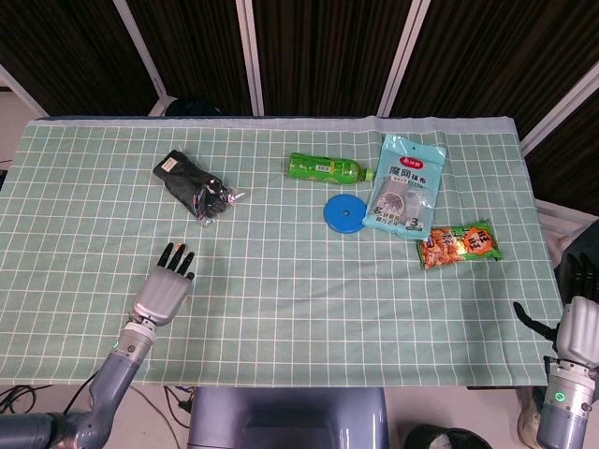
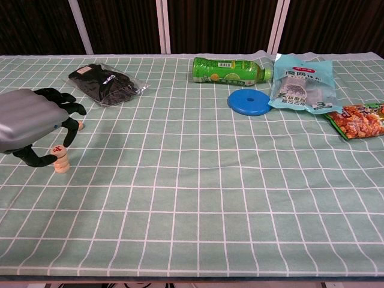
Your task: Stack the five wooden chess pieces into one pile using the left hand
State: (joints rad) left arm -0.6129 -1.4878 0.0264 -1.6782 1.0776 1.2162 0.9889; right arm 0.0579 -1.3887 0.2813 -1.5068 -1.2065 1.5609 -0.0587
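The likeliest failure here is a toppled pile: the left hand (image 2: 30,126) hovers right over the small stack of wooden chess pieces (image 2: 60,159) near the left edge of the checked tablecloth (image 2: 198,180), its dark fingers (image 2: 69,111) half open around the top disc, so any sideways drag as it lifts or settles could knock the discs off one another. Whether the fingers actually pinch the top piece or merely cage it I cannot tell; in the head view the hand (image 1: 164,292) hides the stack entirely. One more piece (image 2: 80,126) lies flat just beyond the fingertips, apparently not yet stacked, and a clumsy reach for it could brush the pile. The stack's long axis stands upright, red-marked face up. The right hand (image 1: 578,323) hangs off the table's right edge, fingers extended, holding nothing visible.
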